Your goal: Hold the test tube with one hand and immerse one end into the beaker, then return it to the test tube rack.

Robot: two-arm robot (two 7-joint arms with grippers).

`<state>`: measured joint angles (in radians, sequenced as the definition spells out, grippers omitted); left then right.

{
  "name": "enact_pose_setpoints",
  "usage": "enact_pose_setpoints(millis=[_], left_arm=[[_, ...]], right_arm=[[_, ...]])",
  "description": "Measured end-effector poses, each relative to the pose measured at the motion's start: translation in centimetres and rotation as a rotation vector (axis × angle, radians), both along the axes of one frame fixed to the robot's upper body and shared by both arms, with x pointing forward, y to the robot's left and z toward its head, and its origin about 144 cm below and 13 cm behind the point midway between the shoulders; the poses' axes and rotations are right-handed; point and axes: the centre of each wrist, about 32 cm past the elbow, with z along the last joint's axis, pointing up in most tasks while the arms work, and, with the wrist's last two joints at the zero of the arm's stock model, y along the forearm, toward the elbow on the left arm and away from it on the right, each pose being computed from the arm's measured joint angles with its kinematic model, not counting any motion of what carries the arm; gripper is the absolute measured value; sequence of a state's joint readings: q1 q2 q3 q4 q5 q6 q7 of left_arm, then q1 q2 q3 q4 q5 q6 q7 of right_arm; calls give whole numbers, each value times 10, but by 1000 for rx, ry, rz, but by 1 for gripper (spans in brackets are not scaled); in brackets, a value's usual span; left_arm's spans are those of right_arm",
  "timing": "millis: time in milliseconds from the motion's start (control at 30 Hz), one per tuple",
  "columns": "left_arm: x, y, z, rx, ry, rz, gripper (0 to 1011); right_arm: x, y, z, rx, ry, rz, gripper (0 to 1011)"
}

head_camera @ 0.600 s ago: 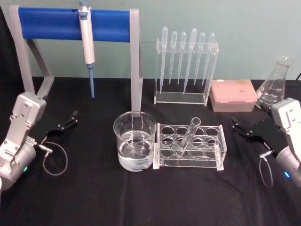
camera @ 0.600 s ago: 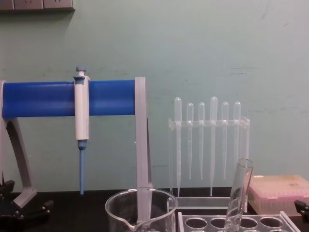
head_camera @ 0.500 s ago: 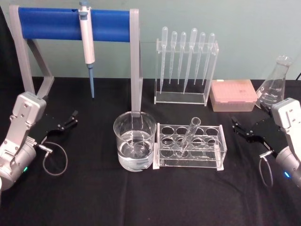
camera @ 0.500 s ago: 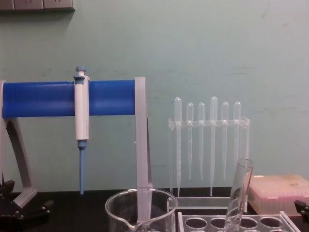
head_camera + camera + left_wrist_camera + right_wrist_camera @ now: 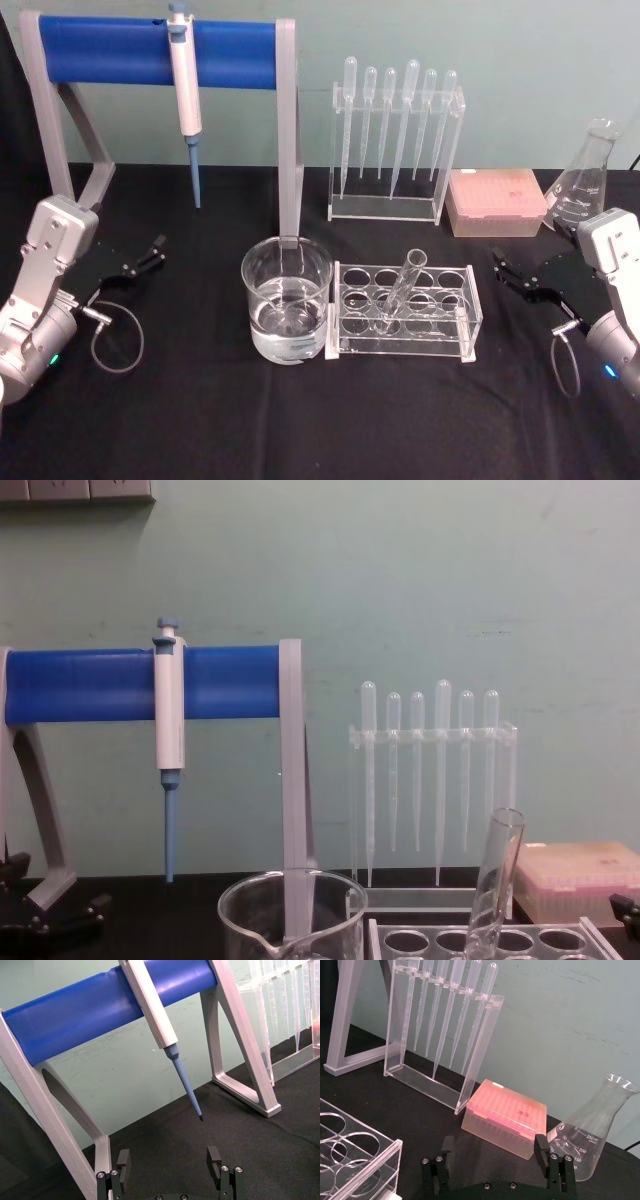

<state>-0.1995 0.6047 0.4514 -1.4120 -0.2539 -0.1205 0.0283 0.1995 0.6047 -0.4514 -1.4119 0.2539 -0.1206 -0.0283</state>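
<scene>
Head view: the test tube stands in the test tube rack at centre frame, leaning with its open top tipped toward the upper right. Its round bottom sits in one of the rack's middle holes. Just left of the rack, touching or nearly so, is the beaker, clear liquid in its lower part.

Over at the left edge, the left gripper rests low above the black table, well apart from the beaker. In the left wrist view that gripper has its jaws spread wide, nothing between them, touching nothing; beyond it hangs the white-and-blue pipettor on the blue stand.

At the right edge, the right gripper points toward the rack, near it but clear of it. The right wrist view shows that gripper gaping just as wide, empty, with the pink tip box and the flask behind it.

From the chest view, the tube rises tilted out of the rack at lower right, with the beaker's rim beside it at bottom centre.
</scene>
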Motion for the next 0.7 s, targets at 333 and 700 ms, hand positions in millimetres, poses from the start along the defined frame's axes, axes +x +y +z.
enact_pose_setpoints(millis=[333,700], left_arm=[[0,0,0,0,0,0,1000],[0,0,0,0,0,0,1000]], right_arm=[[0,0,0,0,0,0,1002],[0,-8,27,21,-38,34,1002]])
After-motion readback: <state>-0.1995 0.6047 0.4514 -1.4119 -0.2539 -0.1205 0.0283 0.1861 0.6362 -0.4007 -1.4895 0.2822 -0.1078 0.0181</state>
